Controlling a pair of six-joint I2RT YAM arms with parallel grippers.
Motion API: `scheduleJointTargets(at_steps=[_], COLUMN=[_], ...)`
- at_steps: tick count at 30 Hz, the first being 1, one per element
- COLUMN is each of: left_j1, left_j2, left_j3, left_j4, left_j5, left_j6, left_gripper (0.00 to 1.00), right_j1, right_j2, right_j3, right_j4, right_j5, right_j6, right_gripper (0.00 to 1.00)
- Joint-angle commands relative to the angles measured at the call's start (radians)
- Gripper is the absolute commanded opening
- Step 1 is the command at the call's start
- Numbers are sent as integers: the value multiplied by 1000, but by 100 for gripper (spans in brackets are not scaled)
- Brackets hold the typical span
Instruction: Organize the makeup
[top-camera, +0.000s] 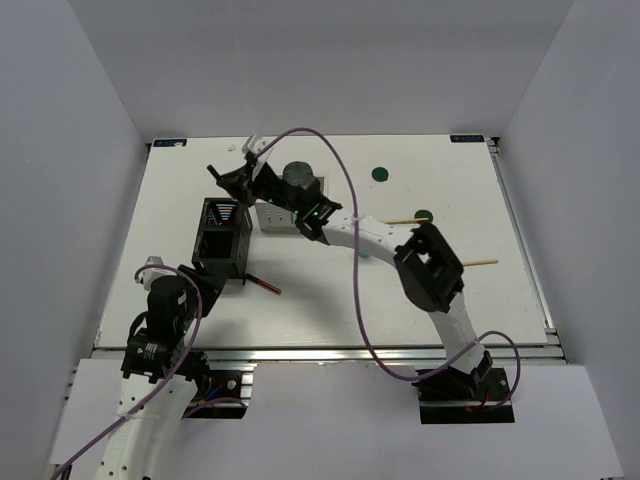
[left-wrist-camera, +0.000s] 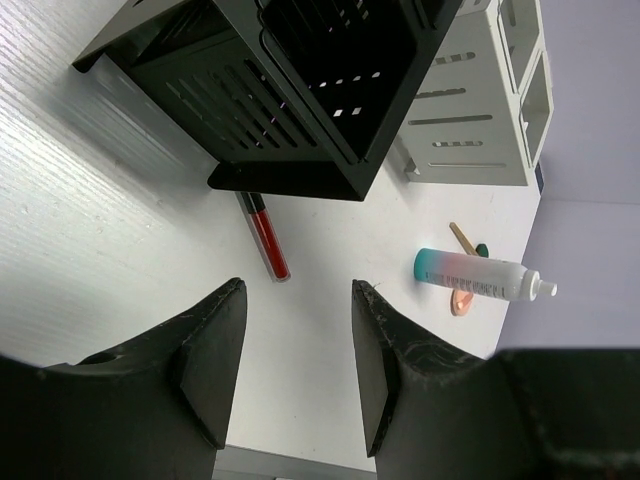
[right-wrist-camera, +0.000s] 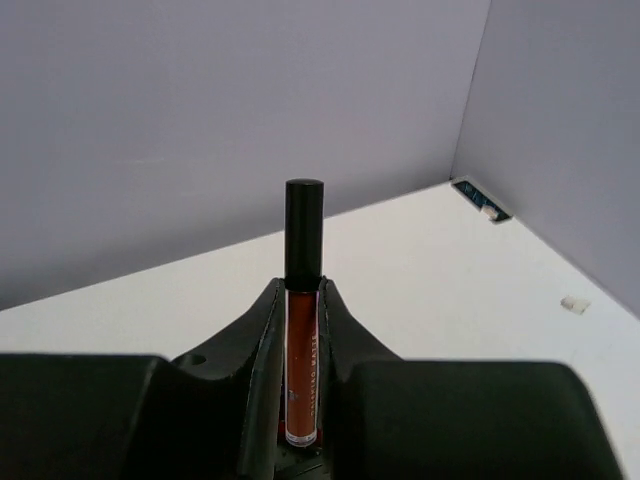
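From above, the right claw (top-camera: 228, 180) is at upper left, just above the black holder (top-camera: 222, 245) in the frame. A loose red tube (top-camera: 262, 285) lies on the desk (top-camera: 450, 300) below the holder.

In the left wrist view, the left claw (left-wrist-camera: 298, 350) is wide and empty at the bottom, with this tube in front of it.

In the right wrist view, the right claw pinches a slim red tube (right-wrist-camera: 302, 330) at centre, its black cap pointing up.

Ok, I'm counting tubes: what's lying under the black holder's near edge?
One slim red tube sticks out from that edge of the black holder, flat on the table. Its dark end is visible right at the base; anything further under is covered.
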Motion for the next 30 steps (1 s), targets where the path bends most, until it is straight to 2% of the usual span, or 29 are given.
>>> scheduleJointTargets(at_steps=[1,4,11,16,23,26,28,30], left_j1=[3,3,3,3,3,3,3,3], left_j2=[6,-11,12,55,75,75,75,75], left_j3=[3,-11,-23,-17,-5,5,17,21], left_j4=[14,15,54,81,91,84,77,69], left_j5=[13,13,28,45,51,50,47,44], left_j6=[-1,-7,0,22,36,36,37,37], left_gripper=[56,56,56,56,56,56,56,56], right_j1=[2,8,22,24,25,27,25,27], right_j2=[81,138,189,200,213,233,249,252], right_j3=[97,172,193,161,146,172,180,183], right_j4=[110,83,100,90,89,77,75,72], right_j5=[98,89,80,49,22,23,12,6], right_j6=[56,59,64,72,75,70,60,55], right_gripper=[0,0,1,16,18,22,32,38])
